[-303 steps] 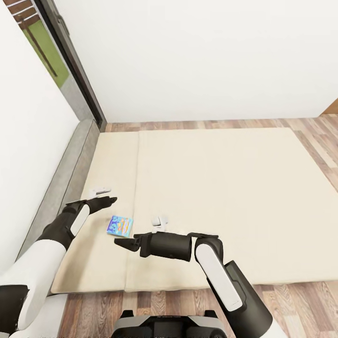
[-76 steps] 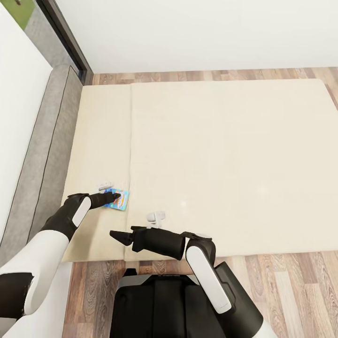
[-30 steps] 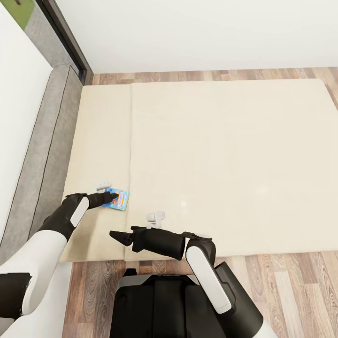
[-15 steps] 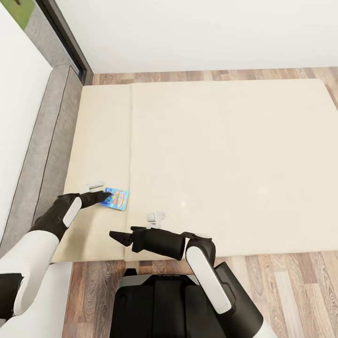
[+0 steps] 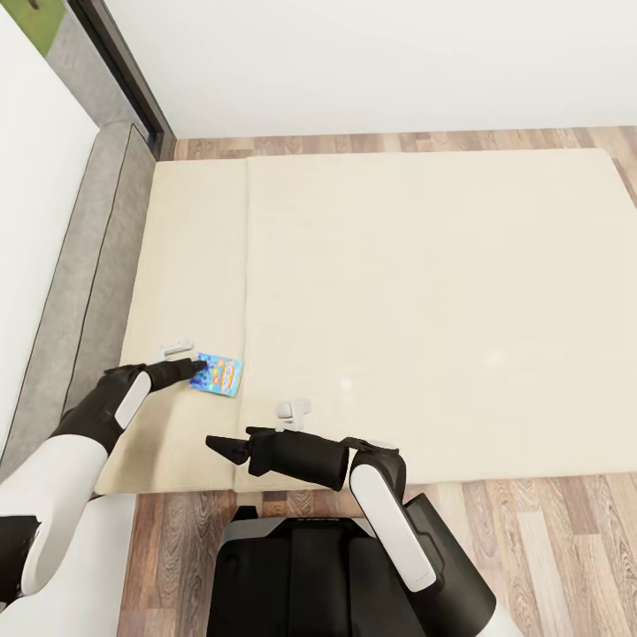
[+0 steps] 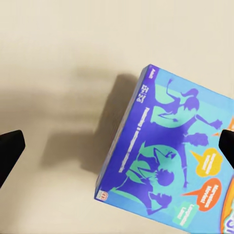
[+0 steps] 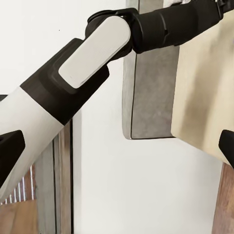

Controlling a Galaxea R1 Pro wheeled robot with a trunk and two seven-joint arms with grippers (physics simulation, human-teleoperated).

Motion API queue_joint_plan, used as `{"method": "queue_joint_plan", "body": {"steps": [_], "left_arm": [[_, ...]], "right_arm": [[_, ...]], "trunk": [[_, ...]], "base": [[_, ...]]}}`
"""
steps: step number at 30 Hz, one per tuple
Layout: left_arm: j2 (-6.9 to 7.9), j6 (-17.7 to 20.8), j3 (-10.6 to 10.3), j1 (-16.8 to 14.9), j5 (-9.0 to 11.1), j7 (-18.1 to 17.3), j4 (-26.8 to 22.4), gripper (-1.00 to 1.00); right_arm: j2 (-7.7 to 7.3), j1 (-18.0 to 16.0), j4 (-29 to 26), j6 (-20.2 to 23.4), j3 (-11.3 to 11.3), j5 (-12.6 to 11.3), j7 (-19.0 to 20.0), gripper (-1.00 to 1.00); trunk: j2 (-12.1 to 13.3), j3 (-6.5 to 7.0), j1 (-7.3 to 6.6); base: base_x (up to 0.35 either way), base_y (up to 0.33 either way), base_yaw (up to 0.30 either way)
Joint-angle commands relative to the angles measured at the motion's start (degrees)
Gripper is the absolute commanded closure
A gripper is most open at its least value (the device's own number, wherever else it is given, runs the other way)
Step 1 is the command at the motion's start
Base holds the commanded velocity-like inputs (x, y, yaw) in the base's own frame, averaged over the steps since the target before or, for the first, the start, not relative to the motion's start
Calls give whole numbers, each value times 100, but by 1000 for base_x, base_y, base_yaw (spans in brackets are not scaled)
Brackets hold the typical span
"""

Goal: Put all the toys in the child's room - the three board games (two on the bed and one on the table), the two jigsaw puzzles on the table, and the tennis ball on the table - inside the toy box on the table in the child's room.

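Left hand point(image 5: 188, 367) open | one blue board game point(image 5: 219, 374) | bed point(image 5: 425, 292)

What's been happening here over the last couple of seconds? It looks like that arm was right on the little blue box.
The left gripper has shifted only slightly over the blue board game toward the headboard side, and now sits open right at its edge, jaws wide in the left wrist view. It never took hold. The game lies flat in the same spot on the bed. The right gripper has stayed put above the mattress edge.
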Motion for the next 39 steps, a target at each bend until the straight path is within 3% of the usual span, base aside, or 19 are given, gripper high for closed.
{"method": "queue_joint_plan", "body": {"steps": [1, 10, 14, 39], "left_arm": [[11, 21, -22, -1, 23, -78, 23, -100], [48, 17, -15, -5, 12, -974, 217, -100], [68, -53, -15, -7, 8, -1142, 242, -100], [125, -174, -5, -7, 3, -1224, 318, -100]], "right_arm": [[3, -2, -2, 25, -4, 17, 23, -100], [3, -2, -8, 27, 4, 18, 31, -100], [3, -2, -19, 34, 9, 19, 41, -100], [-6, -2, -104, 51, 12, 20, 84, -100]], "trunk": [[-9, -6, 3], [-9, -6, 3], [-9, -6, 3], [-9, -6, 3]], "base": [[0, 0, 0], [0, 0, 0], [0, 0, 0], [0, 0, 0]]}}
